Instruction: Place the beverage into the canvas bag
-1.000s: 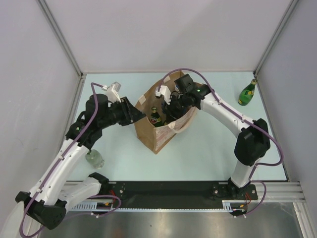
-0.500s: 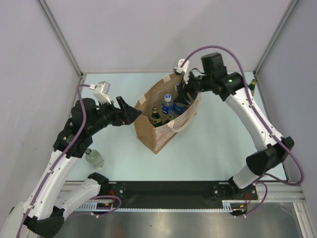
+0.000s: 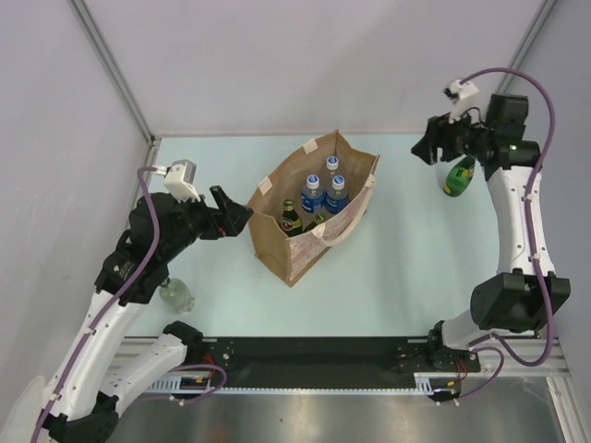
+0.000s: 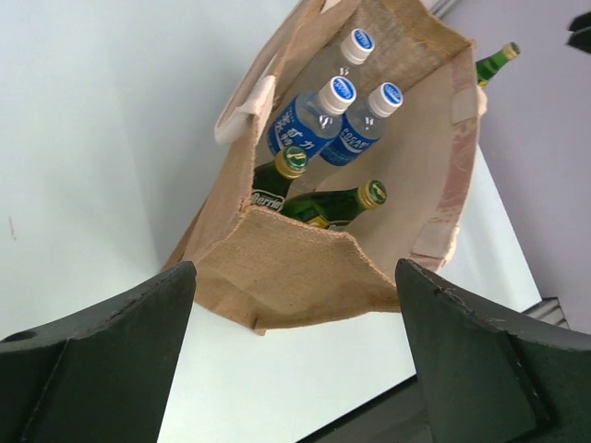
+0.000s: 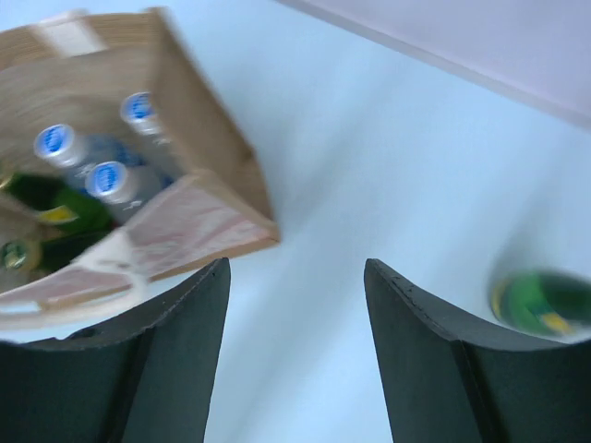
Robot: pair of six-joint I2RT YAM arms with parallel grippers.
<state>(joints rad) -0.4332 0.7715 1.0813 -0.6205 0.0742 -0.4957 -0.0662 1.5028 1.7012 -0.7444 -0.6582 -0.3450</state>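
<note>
Pale table (image 3: pixel 416 268) | canvas bag (image 3: pixel 286 254) tan, boxy, open-topped | apparently five bottles (image 3: pixel 313 192) inside

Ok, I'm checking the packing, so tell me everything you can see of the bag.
The bag is a tan, coarse-woven boxy tote with cream strap handles drooping over its sides. It stands upright and open on the table, turned diagonally, its walls slightly slack. Inside stand three clear blue-capped bottles, with two green bottles leaning beside them. Nothing grips it.

The left arm (image 3: pixel 109 297) bends forward and inward, and the left gripper (image 3: pixel 233 207) has its jaws spread wide. The right arm (image 3: pixel 524 217) stands tall with its wrist turned leftward. The right gripper (image 3: pixel 428 149) looks open too, though its wrist view is blurred.
</note>
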